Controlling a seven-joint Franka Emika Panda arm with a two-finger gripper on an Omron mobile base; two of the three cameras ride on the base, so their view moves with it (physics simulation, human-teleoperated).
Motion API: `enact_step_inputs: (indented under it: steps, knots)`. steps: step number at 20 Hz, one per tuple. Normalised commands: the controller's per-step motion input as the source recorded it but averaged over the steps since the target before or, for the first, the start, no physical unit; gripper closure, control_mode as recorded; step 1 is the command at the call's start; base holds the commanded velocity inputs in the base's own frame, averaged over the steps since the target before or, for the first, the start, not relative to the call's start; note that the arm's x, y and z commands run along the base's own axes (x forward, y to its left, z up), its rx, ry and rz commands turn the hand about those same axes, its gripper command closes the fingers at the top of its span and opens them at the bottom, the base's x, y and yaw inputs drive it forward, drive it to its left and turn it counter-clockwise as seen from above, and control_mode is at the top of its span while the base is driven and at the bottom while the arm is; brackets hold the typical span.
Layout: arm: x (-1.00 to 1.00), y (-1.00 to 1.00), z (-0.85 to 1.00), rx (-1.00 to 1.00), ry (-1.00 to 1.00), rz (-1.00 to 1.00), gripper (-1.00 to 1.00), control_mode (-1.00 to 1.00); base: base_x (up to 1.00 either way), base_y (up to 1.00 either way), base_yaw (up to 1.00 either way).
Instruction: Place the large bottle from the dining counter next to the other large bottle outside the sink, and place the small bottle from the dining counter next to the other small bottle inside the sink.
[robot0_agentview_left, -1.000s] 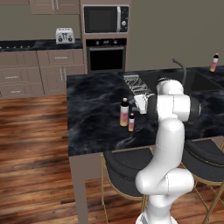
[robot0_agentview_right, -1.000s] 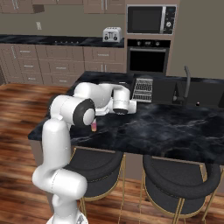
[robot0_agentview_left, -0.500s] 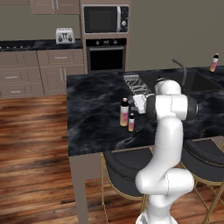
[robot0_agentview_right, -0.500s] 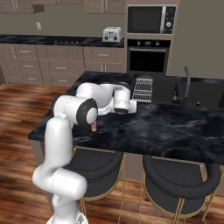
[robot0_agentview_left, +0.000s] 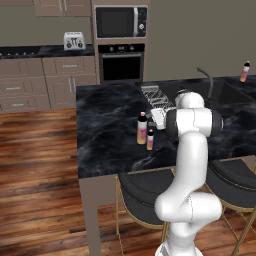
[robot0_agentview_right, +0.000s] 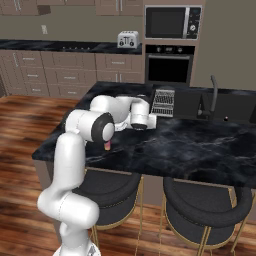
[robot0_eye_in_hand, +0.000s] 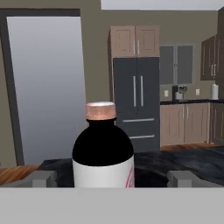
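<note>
Large bottle (robot0_eye_in_hand: 103, 151) is being lined up between wide-open gripper (robot0_eye_in_hand: 111, 177) fingers; should be centred & squared w/ body before closing.

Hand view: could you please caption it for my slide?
Open claw lined up on the large bottle, fridge behind.

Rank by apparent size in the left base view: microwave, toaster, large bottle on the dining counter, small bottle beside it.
1. Microwave, clearly the largest.
2. Toaster and large bottle: look about alike; the toaster stands much farther from the camera, so no ranking between them.
3. Small bottle, the smallest.
</note>
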Motion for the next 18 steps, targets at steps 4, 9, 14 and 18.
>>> enact_step_inputs:
  steps: [4,9,14,18]
  knots:
    - [0.08,0.0,-0.01,0.0,0.0,0.0,-1.0,-1.0,0.0,0.0,0.0]
    - [0.04,0.0,0.0,0.0,0.01,0.0,-1.0,-1.0,0.0,0.0,0.0]
    - [0.0,0.03,0.0,0.0,0.02,0.0,-1.0,-1.0,0.0,0.0,0.0]
    - [0.0,0.06,0.0,0.0,0.03,0.0,-1.0,-1.0,0.0,0.0,0.0]
